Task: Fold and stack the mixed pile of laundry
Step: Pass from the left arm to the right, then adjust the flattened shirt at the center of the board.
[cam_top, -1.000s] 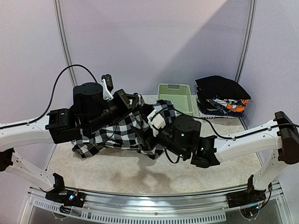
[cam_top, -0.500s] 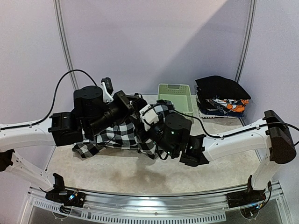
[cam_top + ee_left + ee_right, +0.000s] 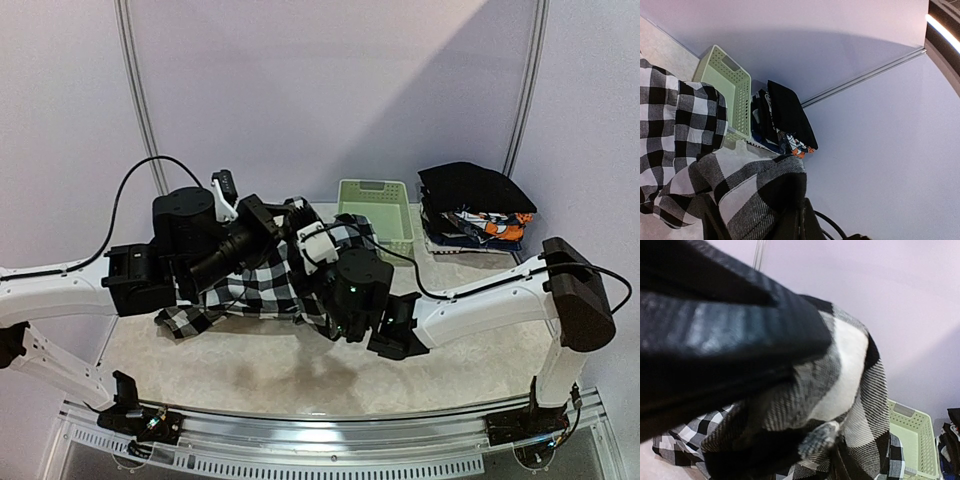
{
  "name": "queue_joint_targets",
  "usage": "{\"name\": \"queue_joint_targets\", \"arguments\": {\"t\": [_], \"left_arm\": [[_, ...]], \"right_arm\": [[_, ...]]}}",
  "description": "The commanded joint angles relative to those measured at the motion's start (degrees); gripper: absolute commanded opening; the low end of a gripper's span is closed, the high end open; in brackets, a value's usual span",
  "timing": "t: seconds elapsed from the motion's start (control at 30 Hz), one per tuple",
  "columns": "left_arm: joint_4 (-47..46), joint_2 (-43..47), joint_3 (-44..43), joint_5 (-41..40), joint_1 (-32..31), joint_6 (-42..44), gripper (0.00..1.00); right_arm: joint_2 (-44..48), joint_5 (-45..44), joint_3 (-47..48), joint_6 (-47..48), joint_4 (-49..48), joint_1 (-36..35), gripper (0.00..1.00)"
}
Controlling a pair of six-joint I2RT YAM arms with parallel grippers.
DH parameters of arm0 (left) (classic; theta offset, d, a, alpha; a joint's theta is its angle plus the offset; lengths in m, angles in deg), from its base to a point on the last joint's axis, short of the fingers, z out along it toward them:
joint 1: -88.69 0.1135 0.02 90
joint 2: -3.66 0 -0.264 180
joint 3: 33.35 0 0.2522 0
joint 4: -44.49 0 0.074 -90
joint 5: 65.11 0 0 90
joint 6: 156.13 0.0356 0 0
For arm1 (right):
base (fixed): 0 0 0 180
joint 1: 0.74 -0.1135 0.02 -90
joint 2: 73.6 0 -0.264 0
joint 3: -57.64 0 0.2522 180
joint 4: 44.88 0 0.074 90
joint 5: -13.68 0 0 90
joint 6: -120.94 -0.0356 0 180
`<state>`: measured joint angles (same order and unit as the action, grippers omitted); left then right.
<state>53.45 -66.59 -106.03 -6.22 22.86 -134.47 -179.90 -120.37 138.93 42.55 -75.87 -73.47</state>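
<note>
The black-and-white checked shirt (image 3: 255, 285) hangs bunched between both arms above the table. My left gripper (image 3: 290, 212) is shut on its upper edge; in the left wrist view the jaws (image 3: 801, 212) pinch a dark fold of the checked shirt (image 3: 690, 125). My right gripper (image 3: 305, 262) sits just below and right of the left one, closing on a fold of the checked shirt (image 3: 850, 370), which lies under its broad black finger (image 3: 730, 335). A folded stack stands at the back right, with a black cloth (image 3: 475, 185) over orange-blue-white printed pieces (image 3: 490, 225).
A pale green slotted basket (image 3: 375, 205) stands at the back beside the stack, also in the left wrist view (image 3: 732, 90). The beige table (image 3: 250, 370) runs to a metal rail at the near edge. Pale walls and two upright poles close the back.
The right arm has moved its gripper slightly toward the back and its jaws have narrowed onto a fold. The left arm has barely moved, still holding the shirt.
</note>
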Motion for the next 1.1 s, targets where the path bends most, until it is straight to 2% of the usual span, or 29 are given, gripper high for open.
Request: {"name": "queue_joint_targets", "arguments": {"t": [0.0,0.1,0.2,0.37,0.4,0.47,0.53,0.63,0.7,0.87,0.97,1.07], "left_arm": [[-1.6,1.3,1.4,-1.1,0.0,-0.9,0.0],[-1.6,1.6,1.9,-1.5,0.0,-1.5,0.0],[-1.5,2.0,2.4,-2.1,0.0,-1.8,0.0],[1.2,3.3,2.0,-4.1,0.1,0.6,0.02],[2.5,3.8,1.7,-4.7,0.2,1.7,0.07],[4.5,5.4,1.5,-5.5,0.6,4.8,0.25],[8.6,7.2,1.6,-6.0,1.2,8.7,0.53],[14.7,9.7,1.5,-7.3,2.2,14.9,0.84],[19.4,11.9,1.8,-8.7,2.7,19.7,0.93],[35.8,17.1,3.8,-14.6,3.1,26.0,0.9],[48.9,19.6,5.9,-19.6,3.1,21.1,0.87],[58.9,21.5,8.5,-20.2,3.2,14.4,0.84]], "right_arm": [[-0.8,-2.8,0.2,2.8,-4.8,-0.9,0.32],[-0.4,-1.2,-0.8,4.1,-6.1,-1.2,0.19],[1.1,3.2,-2.3,4.7,-5.4,-1.4,0.0],[6.2,7.0,-5.3,2.7,1.8,-1.8,0.0],[7.4,7.6,-6.4,1.9,3.6,-1.8,0.0],[10.9,8.8,-9.0,0.2,7.6,-1.8,0.0],[15.7,10.5,-10.3,-0.9,14.1,-1.8,0.0],[23.4,12.9,-10.8,-2.1,25.4,-1.7,0.0],[28.0,13.4,-11.2,-2.5,32.2,-1.8,0.0],[40.3,10.6,-13.5,-3.6,43.0,-1.6,0.0],[45.7,8.6,-14.8,-3.8,47.1,-1.5,0.0],[49.1,6.8,-16.0,-3.5,48.6,-1.4,0.0]]}}
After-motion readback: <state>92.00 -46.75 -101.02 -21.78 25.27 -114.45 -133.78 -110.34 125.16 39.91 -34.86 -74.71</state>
